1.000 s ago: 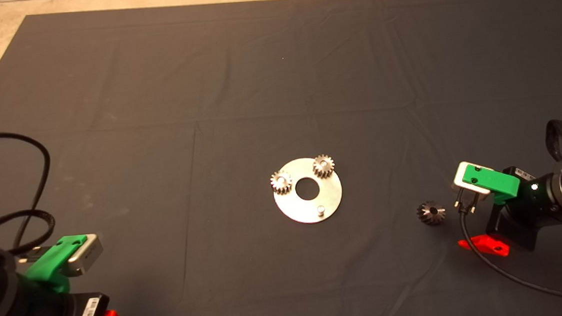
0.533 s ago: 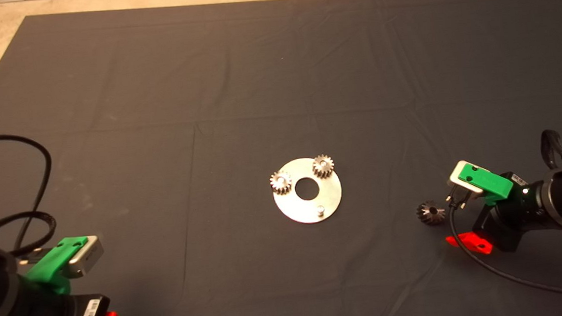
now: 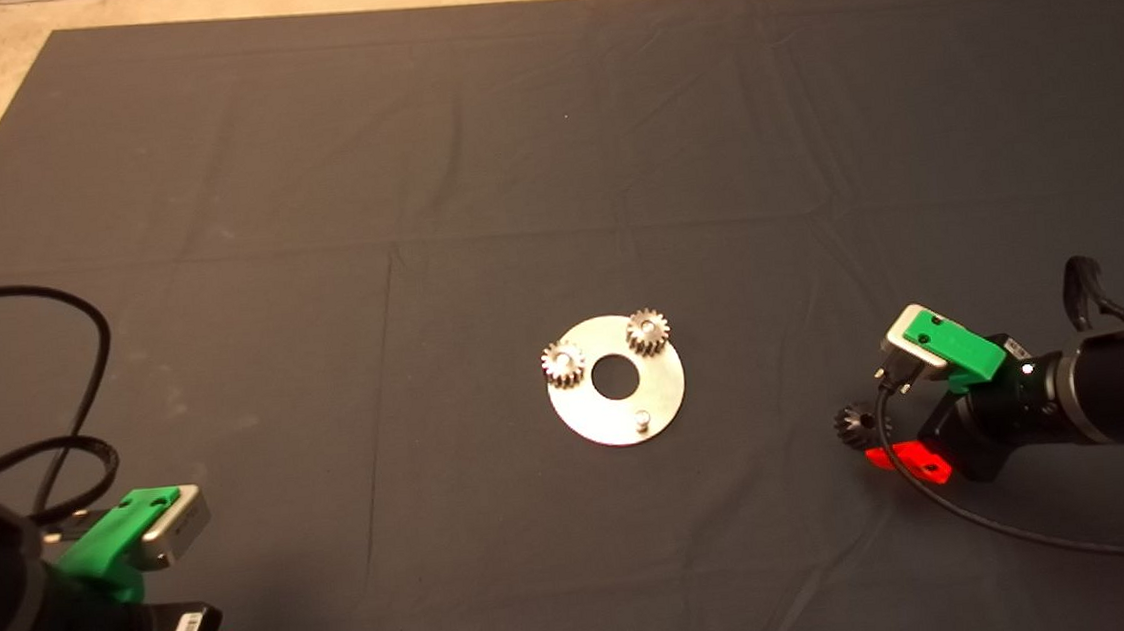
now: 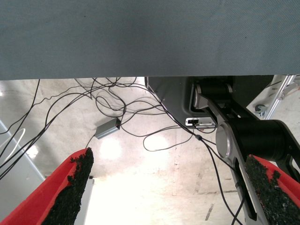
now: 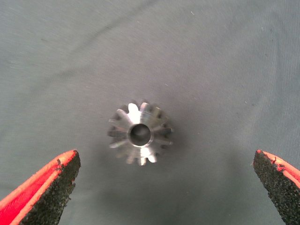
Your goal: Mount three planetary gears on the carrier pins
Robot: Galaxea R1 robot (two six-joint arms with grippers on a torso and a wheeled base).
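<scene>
Right pincer has advanced over loose gear, pads spread (two gears seated); close off-centre and you tip it.

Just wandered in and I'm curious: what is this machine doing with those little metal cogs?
It is fitting gears onto pins on a round metal disc. Two gears already sit on pins; one pin is bare. The right gripper, fingers open, hangs over the last gear, which lies on the mat right of the disc. The left gripper waits open at the lower left.
</scene>
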